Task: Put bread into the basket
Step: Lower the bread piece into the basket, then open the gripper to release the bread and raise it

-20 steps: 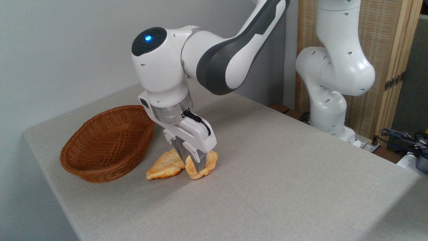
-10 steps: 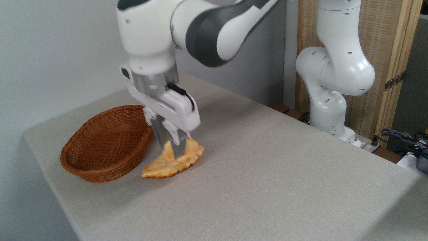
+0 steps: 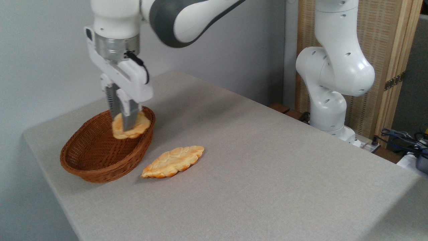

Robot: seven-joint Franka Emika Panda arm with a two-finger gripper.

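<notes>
Lifted off the table since a second ago, the bread hangs clamped in the gripper above the basket; the braided bread lies just beside the basket.

Two pieces of bread show: one small round golden-yellow bun and one longer, flat, leaf-shaped braided golden bread. There is one oval reddish-brown woven wicker basket. One grey cloth-covered table holds them. One white and grey robot arm carries one two-finger gripper.
</notes>
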